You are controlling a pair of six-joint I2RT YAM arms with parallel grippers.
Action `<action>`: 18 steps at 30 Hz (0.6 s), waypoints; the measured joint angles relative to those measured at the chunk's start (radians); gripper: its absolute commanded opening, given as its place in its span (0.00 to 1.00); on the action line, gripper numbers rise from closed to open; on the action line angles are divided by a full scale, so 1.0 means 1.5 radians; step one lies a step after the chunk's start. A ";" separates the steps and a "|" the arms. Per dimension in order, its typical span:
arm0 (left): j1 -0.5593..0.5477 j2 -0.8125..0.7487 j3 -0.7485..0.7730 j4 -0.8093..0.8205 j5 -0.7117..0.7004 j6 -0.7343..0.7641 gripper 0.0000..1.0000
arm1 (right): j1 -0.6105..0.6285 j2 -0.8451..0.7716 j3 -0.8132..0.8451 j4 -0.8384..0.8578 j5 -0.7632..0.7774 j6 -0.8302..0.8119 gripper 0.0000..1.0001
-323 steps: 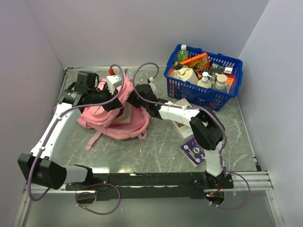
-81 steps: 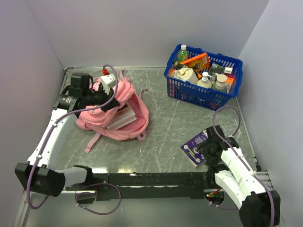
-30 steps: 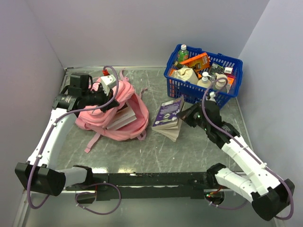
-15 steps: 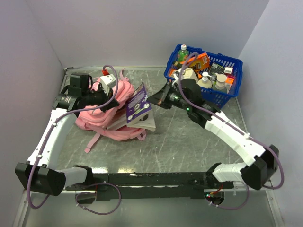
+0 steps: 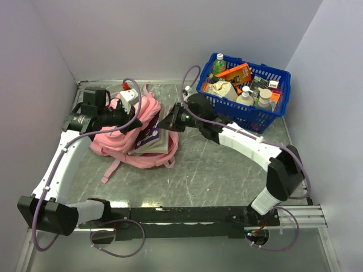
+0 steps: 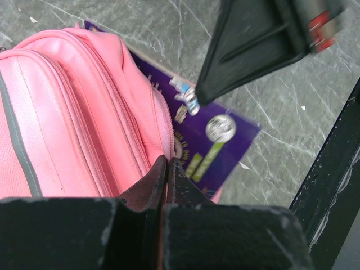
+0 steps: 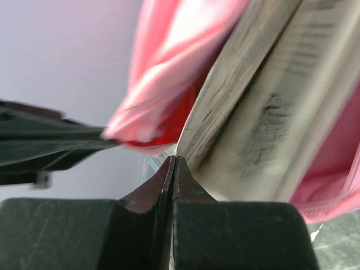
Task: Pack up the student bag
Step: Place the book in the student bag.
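Meanwhile, student bag (image 5: 116,143) lies on its side at far left of table (image 5: 215,170), mouth facing right. At mouth, left gripper (image 5: 136,121) pinches pink fabric rim, jaws pressed together on it. Opposite, right gripper (image 5: 165,122) clamps edge of purple book (image 5: 148,136), book partly inside bag. Far right stands blue basket (image 5: 227,110), full of goods.

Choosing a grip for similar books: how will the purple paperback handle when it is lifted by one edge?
Probably floppy: pages of the purple book splay apart above the right gripper in its wrist view. Likely light, since a pinch at one edge seems to hold it. It may sag or fall open rather than stay flat.
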 measured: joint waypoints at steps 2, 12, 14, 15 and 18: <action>0.000 0.000 0.000 0.000 0.000 0.000 0.01 | 0.002 0.026 -0.005 0.011 -0.011 -0.002 0.00; 0.000 0.000 0.000 -0.002 0.000 0.000 0.01 | 0.009 0.188 0.081 -0.037 -0.048 -0.028 0.00; 0.001 0.000 0.000 -0.002 -0.003 0.000 0.01 | 0.017 0.218 0.126 -0.047 -0.056 -0.036 0.06; 0.002 0.000 0.000 -0.002 -0.005 0.000 0.01 | 0.023 0.233 0.150 -0.052 -0.060 -0.041 0.18; 0.004 0.000 0.000 -0.002 -0.006 0.001 0.01 | 0.036 0.251 0.174 -0.058 -0.065 -0.055 0.47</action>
